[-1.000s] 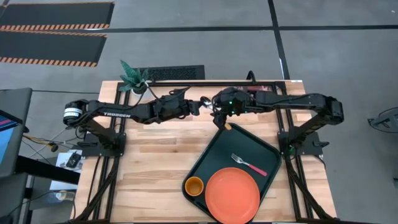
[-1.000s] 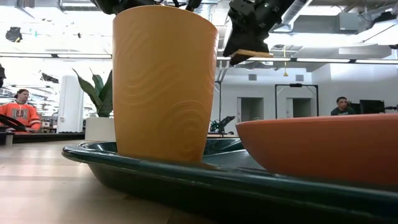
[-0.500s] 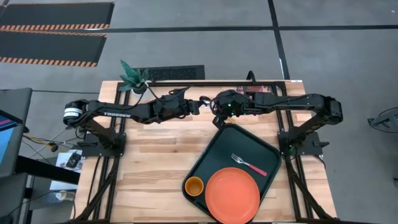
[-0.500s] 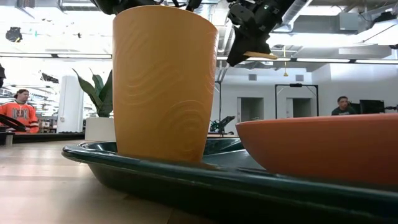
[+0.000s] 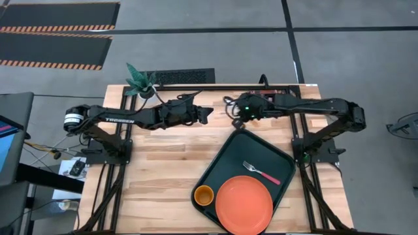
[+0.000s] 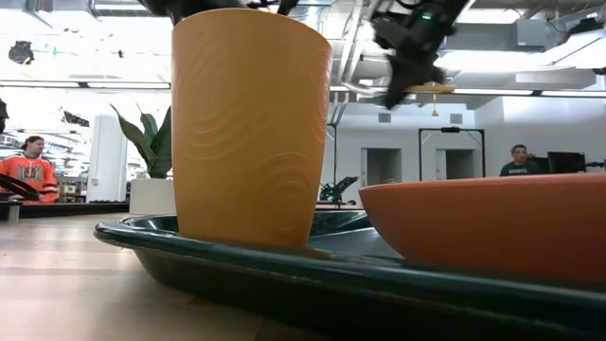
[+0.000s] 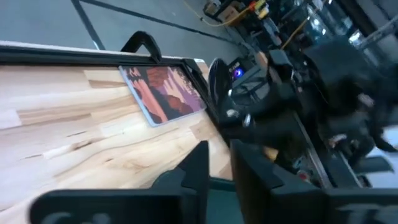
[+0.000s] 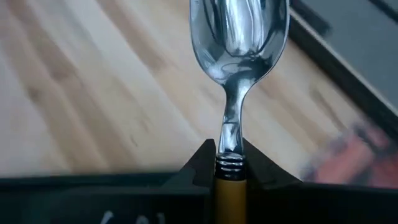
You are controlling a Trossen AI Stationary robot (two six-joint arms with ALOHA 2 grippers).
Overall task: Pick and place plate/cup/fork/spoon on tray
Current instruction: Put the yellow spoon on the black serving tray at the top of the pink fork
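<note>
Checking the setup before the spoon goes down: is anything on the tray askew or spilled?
Nothing stands out. The cup stands upright on the tray beside the plate; the fork lies flat. The right end effector holds the spoon.

Spoon (image 8: 236, 37) handle held in right tool (image 8: 229, 167).

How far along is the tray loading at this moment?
Done: the large flat orange plate, the small orange-yellow cup and the pink-handled fork lie in the dark green rectangular tray. In hand: the right end effector grips the yellow-handled silver spoon above the table. Left: setting it in the tray.
</note>
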